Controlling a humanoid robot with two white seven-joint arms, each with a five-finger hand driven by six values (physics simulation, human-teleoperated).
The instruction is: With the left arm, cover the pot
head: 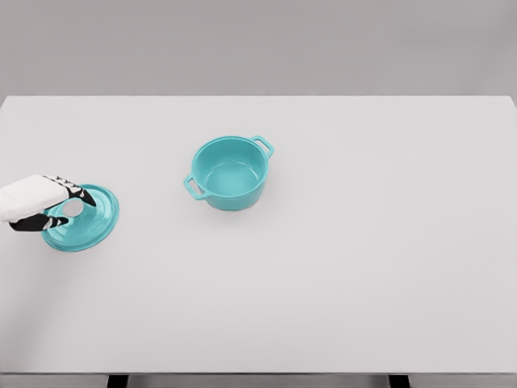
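Near the bench's (339, 307) left edge, the left hand (36, 202) had its fingers (79, 192) pinching the knob of the teal lid (89, 222), which sat tilted on the surface, well apart from the open teal pot (232, 172) standing mid-bench, with bare surface between them.

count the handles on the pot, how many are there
2. One handle sticks out at the far right of the pot, the other handle at its near left. The pot stands open, nothing hiding its rim.
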